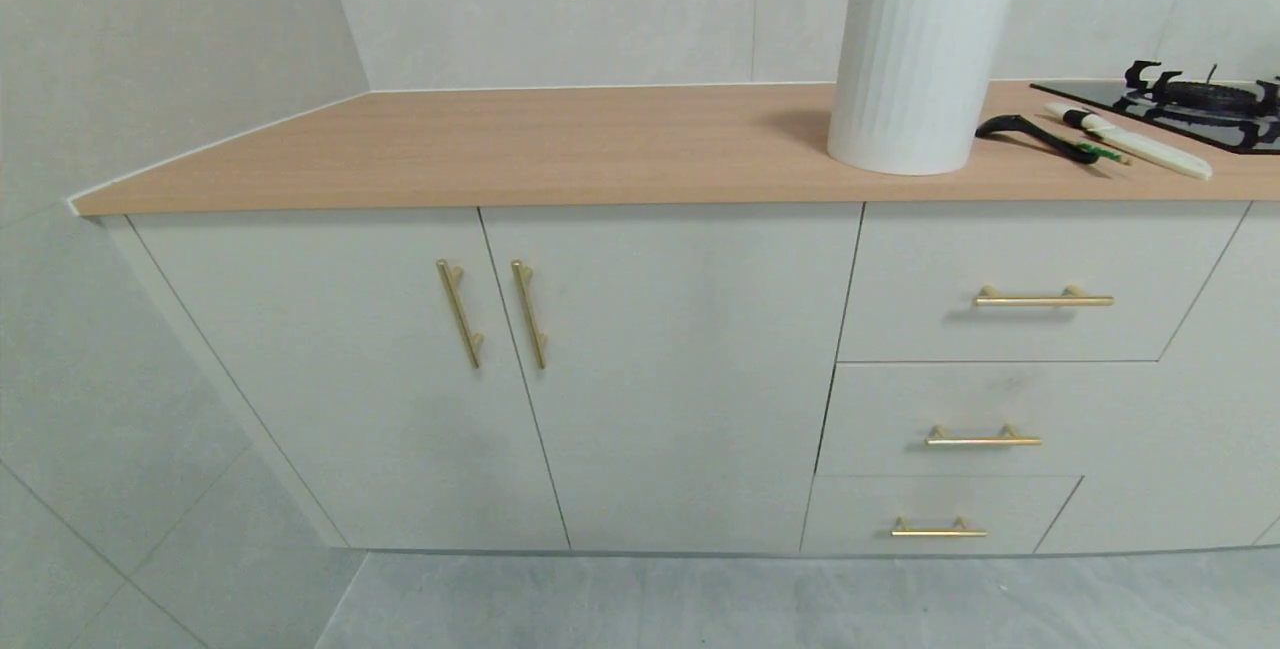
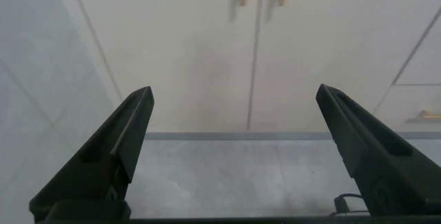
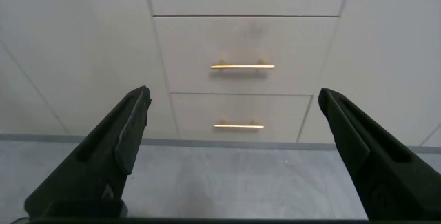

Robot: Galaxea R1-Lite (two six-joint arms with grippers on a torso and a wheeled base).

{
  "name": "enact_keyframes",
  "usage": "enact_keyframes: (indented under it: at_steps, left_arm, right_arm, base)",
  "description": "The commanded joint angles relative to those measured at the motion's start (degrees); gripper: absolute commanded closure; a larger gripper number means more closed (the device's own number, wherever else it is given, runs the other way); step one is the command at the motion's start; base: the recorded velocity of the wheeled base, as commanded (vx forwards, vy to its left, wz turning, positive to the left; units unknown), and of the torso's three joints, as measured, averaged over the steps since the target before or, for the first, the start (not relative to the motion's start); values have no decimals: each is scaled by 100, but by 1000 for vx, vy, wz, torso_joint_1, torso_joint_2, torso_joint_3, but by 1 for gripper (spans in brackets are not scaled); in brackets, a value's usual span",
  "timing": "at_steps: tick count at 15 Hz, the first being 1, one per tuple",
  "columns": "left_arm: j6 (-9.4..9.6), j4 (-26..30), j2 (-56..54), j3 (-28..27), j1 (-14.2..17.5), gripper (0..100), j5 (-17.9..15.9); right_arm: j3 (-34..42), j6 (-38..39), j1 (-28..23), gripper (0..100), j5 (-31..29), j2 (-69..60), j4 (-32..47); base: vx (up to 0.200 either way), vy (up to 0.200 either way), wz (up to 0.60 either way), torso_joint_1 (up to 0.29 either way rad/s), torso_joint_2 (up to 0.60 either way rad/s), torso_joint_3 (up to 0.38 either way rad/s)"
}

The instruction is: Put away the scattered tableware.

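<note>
Counter [image 1: 500, 149] with a white ribbed pot [image 1: 920, 59] on your right side; just beside it, toward the hob [image 1: 1200, 99], lie a black scoop [image 1: 1035, 134], a white utensil [image 1: 1140, 144] and green chopsticks [image 1: 1105, 154], long axes running rightward from the pot. Left gripper [image 2: 234, 94] and right gripper [image 3: 234, 94] gape empty, low before the cabinet fronts; your right arm is judged nearer

Head view: high and set back, facing forward and down. Takes in the countertop, cupboard doors [image 1: 600, 379], drawers [image 1: 1000, 329] and a strip of floor [image 1: 800, 599].

Left wrist view: low, near the floor, looking out past the left claw [image 2: 233, 93] at the foot of the cupboard doors. Shared with head view.

Right wrist view: likewise low, past the right claw [image 3: 233, 92], facing the lower drawers. Also shared with head view.
</note>
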Motion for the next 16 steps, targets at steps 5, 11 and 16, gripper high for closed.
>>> enact_keyframes:
  at_steps: [5,11,16]
  left_arm:
    - [-2,-1,9,0,-1,0,-2]
    - [-2,-1,9,0,-1,0,-2]
    - [-2,-1,0,0,-1,0,-2]
  right_arm:
    - [0,26,-1,0,-1,9,-4]
    - [0,44,-1,0,-9,9,-4]
    - [0,44,-1,0,-18,9,-4]
  base:
    - [0,-200,0,3,1,2]
    - [0,-67,0,-1,1,-2]
    - [0,0,0,0,0,0]
